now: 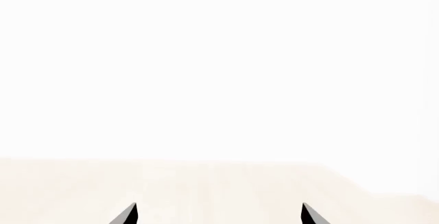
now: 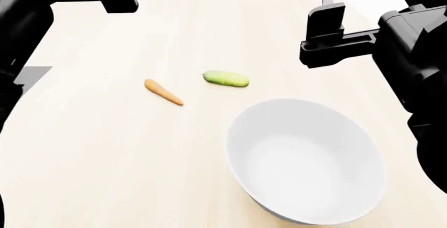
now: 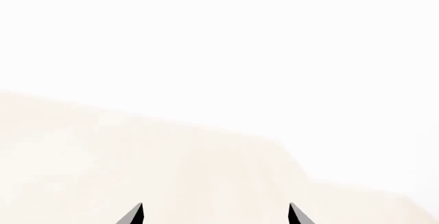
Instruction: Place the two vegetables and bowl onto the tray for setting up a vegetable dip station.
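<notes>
Nearest to the head camera stands the white bowl (image 2: 307, 160), upright on the pale wooden worktop (image 2: 104, 149). Beyond it lies the green cucumber (image 2: 225, 78), and just beside that, apart from it, the orange carrot (image 2: 163, 92). Only part of the grey tray is visible, at the left edge behind the left arm. Both tools are raised above the worktop: the left tool (image 1: 218, 215) and the right tool (image 3: 215, 215) each show separated fingertips with nothing between them.
</notes>
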Tool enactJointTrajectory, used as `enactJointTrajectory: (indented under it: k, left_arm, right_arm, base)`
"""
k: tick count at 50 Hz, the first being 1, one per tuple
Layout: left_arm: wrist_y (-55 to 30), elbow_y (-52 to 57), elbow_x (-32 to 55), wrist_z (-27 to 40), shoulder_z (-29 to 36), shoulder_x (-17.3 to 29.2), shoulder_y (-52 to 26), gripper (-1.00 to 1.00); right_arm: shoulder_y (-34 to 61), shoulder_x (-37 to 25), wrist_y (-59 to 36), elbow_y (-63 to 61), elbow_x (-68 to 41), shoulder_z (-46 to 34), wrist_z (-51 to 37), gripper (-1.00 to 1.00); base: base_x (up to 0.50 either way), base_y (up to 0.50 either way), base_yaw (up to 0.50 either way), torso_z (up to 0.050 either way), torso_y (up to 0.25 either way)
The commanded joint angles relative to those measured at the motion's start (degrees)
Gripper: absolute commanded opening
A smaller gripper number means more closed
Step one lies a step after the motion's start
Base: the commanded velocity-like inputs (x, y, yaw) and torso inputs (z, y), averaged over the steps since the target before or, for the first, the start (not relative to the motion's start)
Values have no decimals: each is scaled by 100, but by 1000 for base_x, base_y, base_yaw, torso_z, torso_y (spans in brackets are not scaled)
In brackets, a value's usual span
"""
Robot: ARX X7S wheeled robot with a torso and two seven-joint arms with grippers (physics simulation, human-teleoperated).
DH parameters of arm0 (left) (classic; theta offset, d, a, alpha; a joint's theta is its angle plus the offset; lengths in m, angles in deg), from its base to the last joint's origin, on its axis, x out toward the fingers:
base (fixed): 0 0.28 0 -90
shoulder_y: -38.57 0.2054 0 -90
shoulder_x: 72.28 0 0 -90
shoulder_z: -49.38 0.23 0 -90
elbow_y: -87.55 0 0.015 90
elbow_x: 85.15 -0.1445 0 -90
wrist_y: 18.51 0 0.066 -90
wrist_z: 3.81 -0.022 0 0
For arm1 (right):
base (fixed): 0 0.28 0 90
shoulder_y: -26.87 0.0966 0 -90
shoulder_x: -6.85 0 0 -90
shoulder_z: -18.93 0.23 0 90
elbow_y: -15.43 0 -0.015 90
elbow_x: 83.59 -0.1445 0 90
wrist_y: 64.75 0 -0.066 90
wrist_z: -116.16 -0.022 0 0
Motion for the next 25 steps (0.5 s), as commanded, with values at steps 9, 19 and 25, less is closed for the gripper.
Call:
enactJointTrajectory:
  k: [9, 19, 25]
  left_arm:
    - [302, -821, -178, 282, 364, -420, 445, 100]
    - [685, -2729, -923, 39, 1010, -1516, -86, 100]
    - [966, -3952, -1287, -199, 1270, -2078, -267, 100]
  right_arm:
    - [-43, -282, 165, 160, -465, -272, -459, 100]
    - [50, -377, 234, 108, -592, -342, -523, 100]
    - [91, -408, 268, 100, -601, -368, -505, 100]
  base:
    - [0, 0, 0, 0, 0]
    - [0, 0, 0, 0, 0]
    - [0, 0, 0, 0, 0]
